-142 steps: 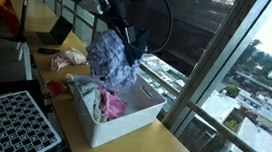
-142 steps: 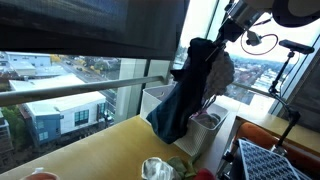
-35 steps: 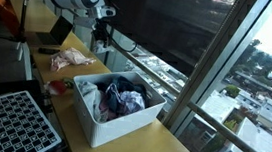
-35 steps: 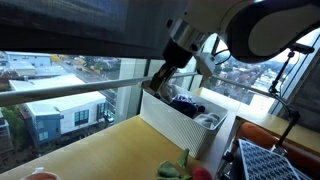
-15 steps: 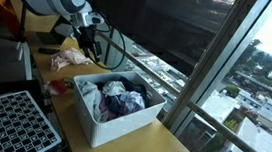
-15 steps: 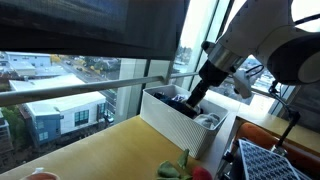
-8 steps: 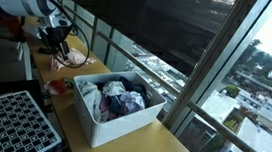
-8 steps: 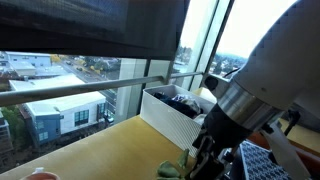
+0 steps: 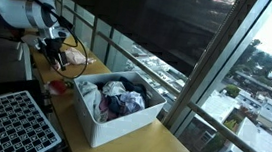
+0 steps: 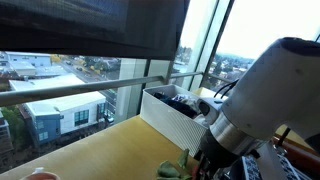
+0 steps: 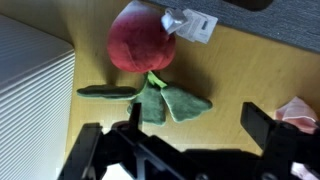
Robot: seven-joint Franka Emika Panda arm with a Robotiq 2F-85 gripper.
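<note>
In the wrist view my gripper (image 11: 196,120) is open, with green leaves partly between its black fingers (image 11: 262,125). Just ahead of it lies a red plush toy (image 11: 140,45) with green felt leaves (image 11: 152,100) and a white tag (image 11: 190,22). The toy's leaves reach close to one fingertip but nothing is held. In an exterior view the gripper (image 9: 53,50) hangs low over the table beside the red toy (image 9: 59,83). The arm (image 10: 258,105) fills the right side of an exterior view, above the green leaves (image 10: 172,169).
A white basket (image 9: 121,128) full of clothes stands right of the toy; its ribbed wall (image 11: 30,100) shows in the wrist view. A pink cloth (image 9: 74,55) lies on the other side of the gripper. A black grid tray (image 9: 6,124) sits near the front. Windows run along the table's far edge.
The arm has swung away from the basket, where it dropped a blue garment, and come down over the table by the red toy. The jaws have opened fully.
</note>
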